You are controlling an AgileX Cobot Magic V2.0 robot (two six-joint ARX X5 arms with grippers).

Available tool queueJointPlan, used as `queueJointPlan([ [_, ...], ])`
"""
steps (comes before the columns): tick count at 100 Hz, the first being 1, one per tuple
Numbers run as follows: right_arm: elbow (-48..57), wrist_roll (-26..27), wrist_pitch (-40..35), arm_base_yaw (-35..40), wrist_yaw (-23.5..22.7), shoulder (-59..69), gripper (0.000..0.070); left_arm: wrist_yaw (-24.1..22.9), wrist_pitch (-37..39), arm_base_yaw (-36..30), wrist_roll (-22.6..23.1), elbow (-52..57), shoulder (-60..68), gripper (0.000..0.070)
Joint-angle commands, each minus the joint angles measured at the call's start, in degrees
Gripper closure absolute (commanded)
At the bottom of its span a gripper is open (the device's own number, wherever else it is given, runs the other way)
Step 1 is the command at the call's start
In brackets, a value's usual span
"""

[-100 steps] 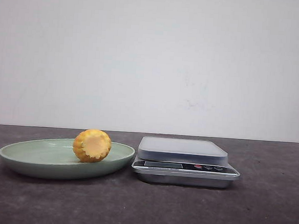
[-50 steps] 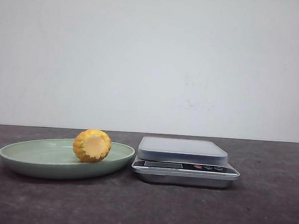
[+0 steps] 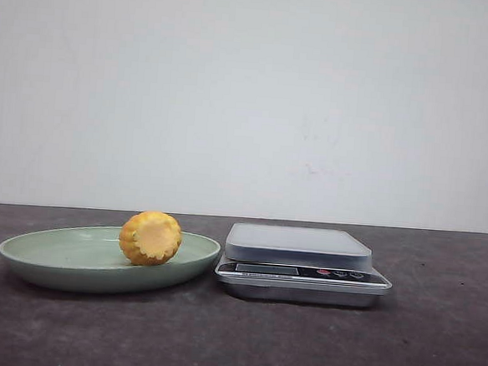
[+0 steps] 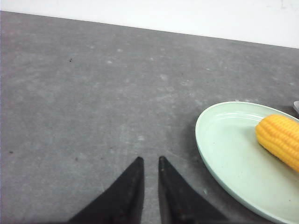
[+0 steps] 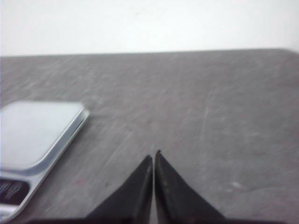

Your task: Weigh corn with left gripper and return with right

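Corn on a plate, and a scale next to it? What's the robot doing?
Nothing is being handled at this moment. The corn lies on the green plate, and the scale beside it has nothing on top. The left gripper hovers over the table near the plate, fingers almost together and holding nothing. The right gripper is shut and empty near the scale. So weighing hasn't begun.

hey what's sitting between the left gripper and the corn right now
Only bare table and the near rim and floor of the green plate separate the left gripper from the corn, as the left wrist view shows.
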Motion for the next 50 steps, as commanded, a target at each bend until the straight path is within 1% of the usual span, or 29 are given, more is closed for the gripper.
queueJointPlan([
  [1,-0.2,-0.09,1.92,-0.07,0.31,-0.13,0.07,1.95,0.13,0.04,-6.4,-0.96,-0.07,0.0684],
  [11,-0.2,0.81,4.26,-0.07,-0.04,-0.13,0.07,5.51,1.01,0.04,-13.51,-0.96,-0.07,0.0684],
  [18,-0.2,1.99,5.6,-0.07,-0.04,-0.13,0.07,8.37,1.77,0.04,-16.48,-0.96,-0.07,0.0684],
  [31,-0.2,5.31,8.15,-0.07,-0.04,-0.13,0.07,13.38,2.47,0.04,-16.83,-0.96,-0.07,0.0685],
  [40,-0.17,7.93,9.03,-0.07,-0.09,-0.13,0.07,13.86,2.64,0.04,-17.2,-0.9,-0.07,0.0687],
  [50,0.24,13.53,10.99,-0.04,-1.4,-0.13,0.07,14.93,2.67,0.04,-21.99,0.24,-0.07,0.0688],
])
